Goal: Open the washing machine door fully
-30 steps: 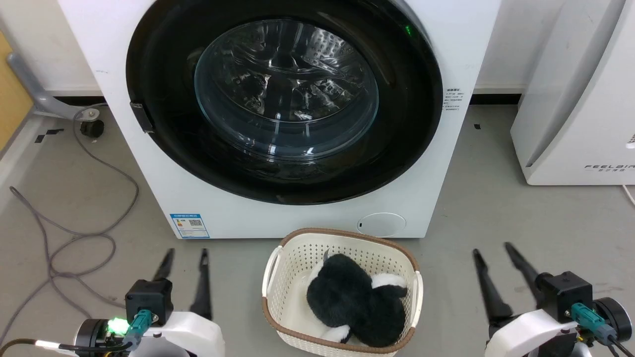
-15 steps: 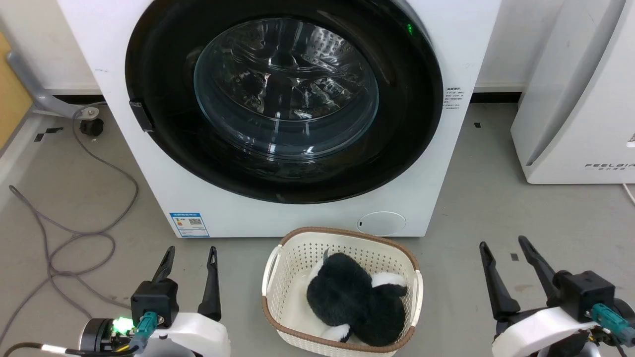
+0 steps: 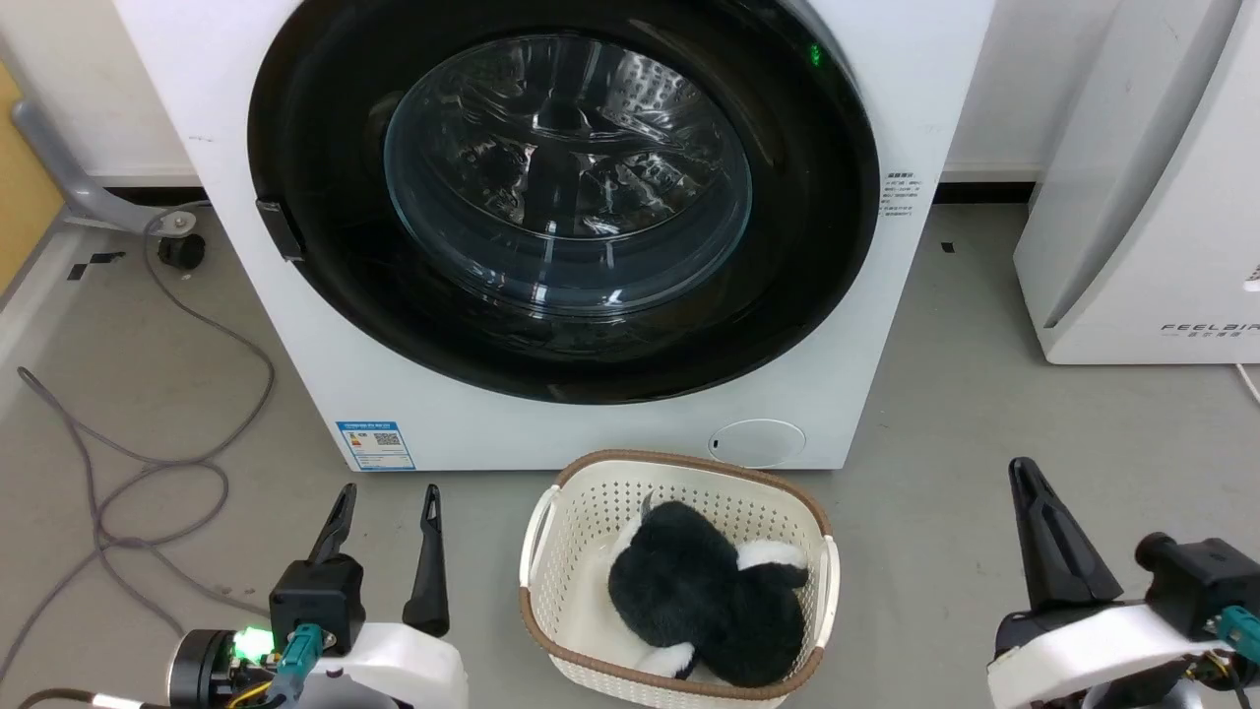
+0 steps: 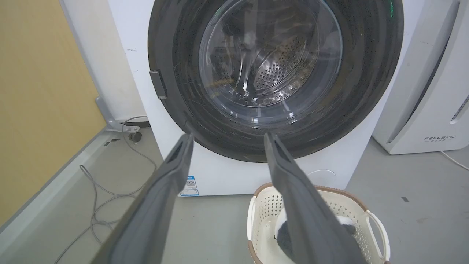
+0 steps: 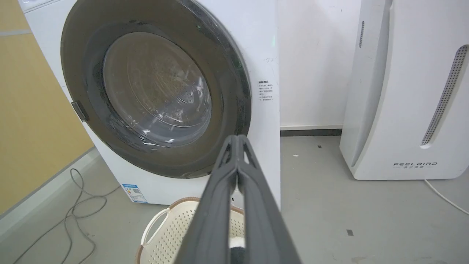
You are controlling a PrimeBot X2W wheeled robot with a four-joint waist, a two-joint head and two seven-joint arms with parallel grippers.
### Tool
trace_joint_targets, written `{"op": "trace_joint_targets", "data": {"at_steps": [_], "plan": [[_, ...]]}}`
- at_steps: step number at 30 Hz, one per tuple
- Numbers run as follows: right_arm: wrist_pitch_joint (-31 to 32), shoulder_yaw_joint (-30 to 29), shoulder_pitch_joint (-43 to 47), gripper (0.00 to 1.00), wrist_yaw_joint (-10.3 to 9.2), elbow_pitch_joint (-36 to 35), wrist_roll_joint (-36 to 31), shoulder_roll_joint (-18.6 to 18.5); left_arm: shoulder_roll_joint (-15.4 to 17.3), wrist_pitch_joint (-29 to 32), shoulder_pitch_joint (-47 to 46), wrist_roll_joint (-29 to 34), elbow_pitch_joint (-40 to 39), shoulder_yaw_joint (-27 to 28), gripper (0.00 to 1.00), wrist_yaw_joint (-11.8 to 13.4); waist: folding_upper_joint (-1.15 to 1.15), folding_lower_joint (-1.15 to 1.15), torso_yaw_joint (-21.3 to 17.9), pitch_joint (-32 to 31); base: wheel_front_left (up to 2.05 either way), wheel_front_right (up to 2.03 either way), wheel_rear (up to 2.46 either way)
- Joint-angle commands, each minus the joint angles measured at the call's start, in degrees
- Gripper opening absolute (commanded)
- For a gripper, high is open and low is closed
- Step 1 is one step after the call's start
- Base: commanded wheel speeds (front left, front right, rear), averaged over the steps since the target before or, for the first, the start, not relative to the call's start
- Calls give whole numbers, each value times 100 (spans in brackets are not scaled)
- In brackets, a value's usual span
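Lying shut and flush against the washing machine (image 3: 591, 433) front: washing machine door (image 3: 566, 177), latch tab at its left edge. Standing on grey floor (image 3: 984, 394) just before it: one white basket (image 3: 679, 465) holding one black-and-white plush toy (image 3: 699, 591). Spread open and empty, left tool (image 3: 389, 492) low beside the basket; pinched closed and empty, right tool (image 3: 1022, 473) opposite. One grey cable (image 3: 148, 473) looping left; one white appliance (image 3: 1132, 197) at right.

The glossy black washing machine door (image 3: 563, 197) sits shut on the white washing machine (image 3: 866, 394).
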Motion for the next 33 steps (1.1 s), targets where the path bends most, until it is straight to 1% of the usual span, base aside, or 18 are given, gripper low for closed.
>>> {"op": "trace_joint_targets", "data": {"at_steps": [1, 3, 9, 17, 19, 22, 24, 29, 33], "plan": [[-71, -10, -12, 0, 1, -45, 293, 0, 1, -70, -119, -48, -48, -28, 100, 60, 0, 0, 2, -2, 0, 0, 0], [-83, -6, -13, 0, 1, -46, 408, 0, 1, -82, -119, -52, -50, -34, 100, 68, 0, 0, 3, -3, 0, 0, 0], [-155, -52, -25, 0, 1, 9, 1410, 0, 2, -154, -132, -66, -57, -76, 100, 103, 0, 0, 12, -5, 0, 0, 0], [-245, 156, -45, 0, 2, 115, 3158, 0, 2, -250, -150, -86, -69, -125, 100, 146, 0, 0, 27, -12, 0, 0, 0], [-208, 142, -57, 0, 2, 108, 3657, 0, 2, -274, -153, -90, -73, -133, 100, 157, 0, 0, 29, -12, 0, 0, 0], [-62, 19, -64, 0, 2, 123, 4622, 0, 2, -310, -158, -101, -78, -146, 100, 172, 0, 0, 33, -10, 0, 0, 0], [64, -75, -71, 0, 2, 178, 5057, 0, 2, -334, -162, -107, -81, -154, 100, 181, 0, 0, 37, -8, 0, 0, 0], [292, -198, -140, 0, 2, 350, 5610, 0, 2, -393, -186, -119, -85, -182, 100, 195, 0, 0, 63, 16, 0, 0, 0], [372, -299, -265, 0, 2, 470, 5926, 0, 2, -441, -232, -123, -105, -198, 100, 209, 0, 0, 101, 81, 0, 0, 0]]}}
